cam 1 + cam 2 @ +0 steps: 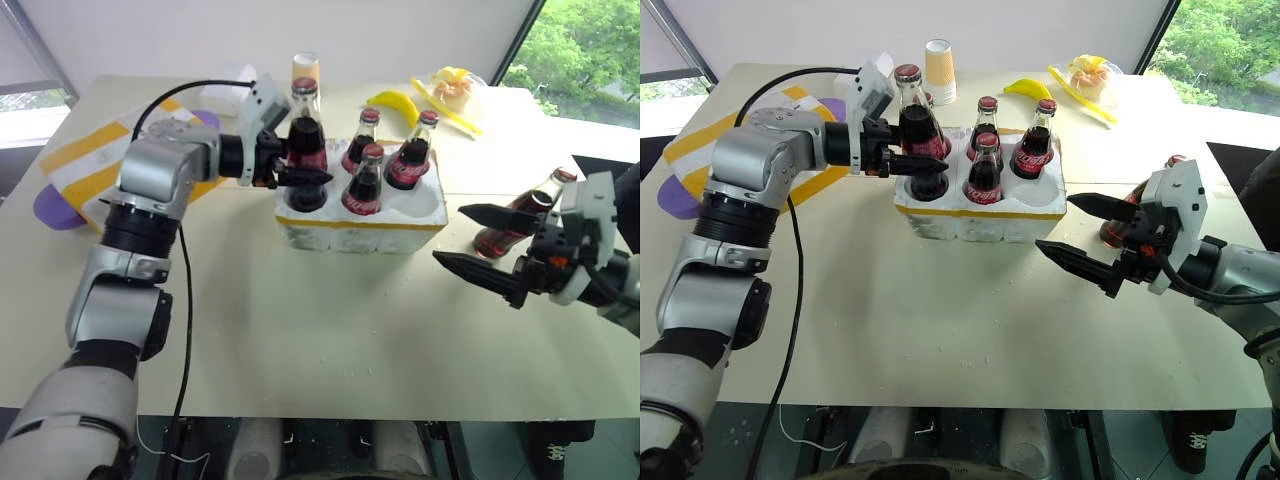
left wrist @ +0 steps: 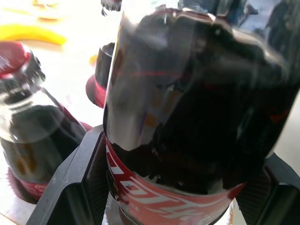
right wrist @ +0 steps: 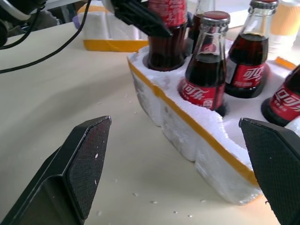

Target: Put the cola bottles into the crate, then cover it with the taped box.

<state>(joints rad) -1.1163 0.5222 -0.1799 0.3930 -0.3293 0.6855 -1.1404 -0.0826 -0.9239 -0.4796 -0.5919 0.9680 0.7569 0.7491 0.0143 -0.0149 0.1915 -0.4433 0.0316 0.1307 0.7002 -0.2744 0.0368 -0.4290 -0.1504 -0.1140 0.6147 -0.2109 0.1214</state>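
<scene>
Head view: left hand clamped on a cola bottle's label band, bottle in the crate's 9 o'clock well; glass is heavy, slick, breakable, so mid-body is the right hold. Right wrist view: right hand wide apart, empty, just short of the light, crumbly crate; one bottle stands on the table at the crate's 3 o'clock.
</scene>
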